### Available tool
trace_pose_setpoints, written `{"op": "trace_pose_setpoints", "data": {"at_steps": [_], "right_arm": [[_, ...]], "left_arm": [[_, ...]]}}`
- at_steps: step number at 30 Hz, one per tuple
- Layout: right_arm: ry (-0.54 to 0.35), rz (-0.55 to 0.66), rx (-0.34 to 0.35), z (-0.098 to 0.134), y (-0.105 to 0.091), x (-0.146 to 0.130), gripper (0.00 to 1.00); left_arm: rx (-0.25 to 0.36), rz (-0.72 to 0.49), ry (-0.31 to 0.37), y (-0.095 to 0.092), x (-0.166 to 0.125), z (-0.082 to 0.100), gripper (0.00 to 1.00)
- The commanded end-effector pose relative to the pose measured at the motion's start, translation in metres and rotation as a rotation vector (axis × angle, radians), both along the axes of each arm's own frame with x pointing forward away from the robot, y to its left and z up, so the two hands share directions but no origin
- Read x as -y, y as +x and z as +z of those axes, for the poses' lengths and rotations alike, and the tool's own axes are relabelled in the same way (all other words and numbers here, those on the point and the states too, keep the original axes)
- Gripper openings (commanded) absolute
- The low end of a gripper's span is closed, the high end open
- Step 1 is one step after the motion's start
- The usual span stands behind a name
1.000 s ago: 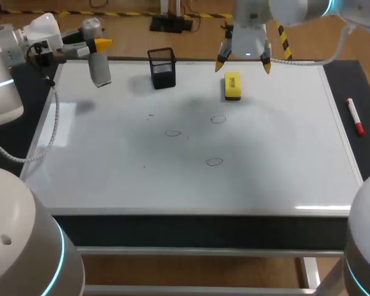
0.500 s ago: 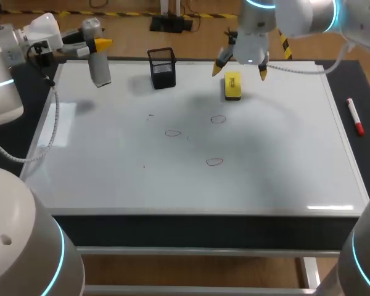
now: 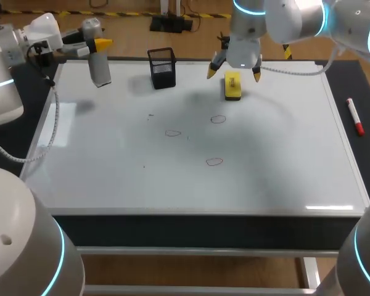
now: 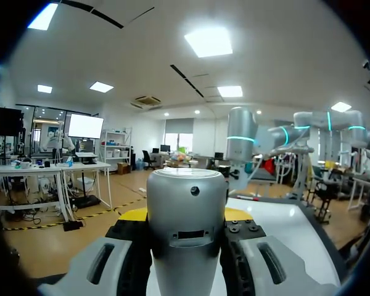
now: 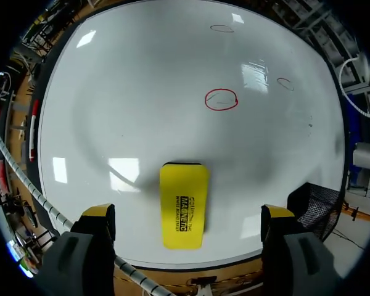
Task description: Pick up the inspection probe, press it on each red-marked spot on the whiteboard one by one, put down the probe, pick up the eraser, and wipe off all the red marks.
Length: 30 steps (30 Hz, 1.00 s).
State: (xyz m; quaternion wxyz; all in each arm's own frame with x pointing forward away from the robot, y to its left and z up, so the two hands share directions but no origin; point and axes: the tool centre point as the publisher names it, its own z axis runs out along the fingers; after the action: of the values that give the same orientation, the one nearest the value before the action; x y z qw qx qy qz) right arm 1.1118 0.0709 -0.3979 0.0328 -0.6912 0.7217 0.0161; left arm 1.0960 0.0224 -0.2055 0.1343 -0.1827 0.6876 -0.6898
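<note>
- Above the far edge of the whiteboard [image 3: 111, 172], my right arm [image 3: 283, 15] came in from the right corner and pointed the right gripper [image 3: 234, 73] straight down. Its fingers were released and stood wide apart, touching nothing.
- Directly under this gripper, between the two yellow tips but apart from both, the yellow eraser [image 5: 184, 203] lay flat on the board.
- Ahead of the gripper, past the eraser, one red mark [image 5: 221, 99] was nearest, and two more lay further ahead.
- A black mesh holder [image 3: 162, 68] stood beside the gripper, on the side of my left arm [image 3: 12, 49].
- The left arm reached over the far left corner, and the left gripper [image 3: 97, 47] was clenched on the inspection probe [image 3: 99, 66], a grey cylinder hanging down from its fingers.
- Compared with one second before, the right gripper had moved to the left and lower, so that its tips now stood on both sides of the eraser. The left arm with the probe had not moved.
</note>
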Motion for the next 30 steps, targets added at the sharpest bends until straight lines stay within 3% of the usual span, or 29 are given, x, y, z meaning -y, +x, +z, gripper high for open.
{"op": "trace_pose_setpoints", "data": {"at_steps": [1,24,25,26,27,28,30], "right_arm": [[-0.012,-0.003,-0.012,-0.005,0.010,-0.003,1.00],[-0.027,-0.036,-0.062,-0.025,0.008,0.005,1.00],[-0.025,-0.036,-0.062,-0.026,0.008,0.005,0.94],[-0.031,-0.035,-0.062,-0.026,0.008,0.005,0.50],[-0.032,-0.035,-0.062,-0.026,0.008,0.005,0.31],[-0.034,-0.037,-0.060,-0.026,0.008,0.005,0.00],[-0.044,-0.034,-0.059,-0.026,0.008,0.005,0.00]], "left_arm": [[0.002,0.003,-0.001,-0.001,0.001,0.001,0.00],[0.002,0.003,-0.001,-0.001,0.001,0.001,0.00],[0.002,0.003,-0.001,-0.001,0.001,0.001,0.00],[0.002,0.003,-0.001,-0.001,0.001,0.001,0.00],[0.002,0.003,-0.001,-0.001,0.001,0.001,0.00],[0.002,0.003,-0.001,-0.001,0.001,0.001,0.00],[0.002,0.003,-0.001,-0.001,0.001,0.001,0.00]]}}
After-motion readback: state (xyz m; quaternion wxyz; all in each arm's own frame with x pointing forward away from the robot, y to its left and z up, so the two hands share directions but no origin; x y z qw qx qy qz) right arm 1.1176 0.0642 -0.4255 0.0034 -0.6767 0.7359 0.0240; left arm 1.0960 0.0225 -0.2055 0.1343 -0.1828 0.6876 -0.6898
